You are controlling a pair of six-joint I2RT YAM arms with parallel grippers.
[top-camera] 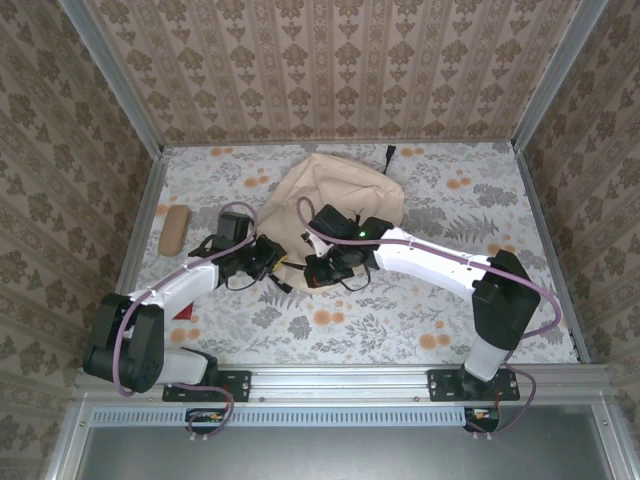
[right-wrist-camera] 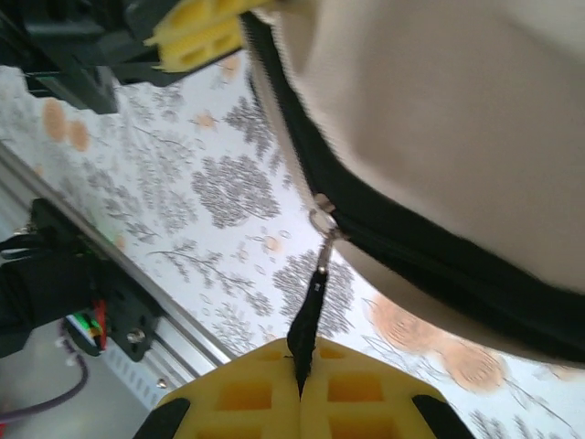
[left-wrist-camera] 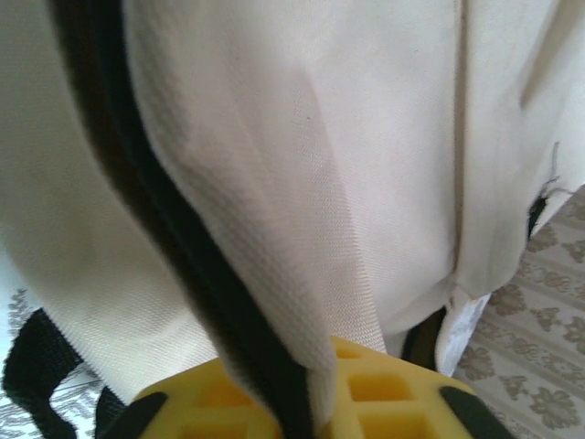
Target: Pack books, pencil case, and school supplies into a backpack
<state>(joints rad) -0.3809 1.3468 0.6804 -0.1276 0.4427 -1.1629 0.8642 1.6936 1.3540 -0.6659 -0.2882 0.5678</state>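
Observation:
The beige backpack lies at the table's middle back, its near edge held by both grippers. My left gripper is shut on the backpack's fabric edge and black zip band, which is pinched between the yellow pads. My right gripper is shut on the black zip pull, which hangs from the metal slider on the backpack's zip. The tan pencil case lies alone at the far left. The books are out of view.
A small red object lies by the left arm near the table's left front. The floral table is walled by patterned panels, with an aluminium rail along the near edge. The left gripper's yellow pad is close to the right wrist.

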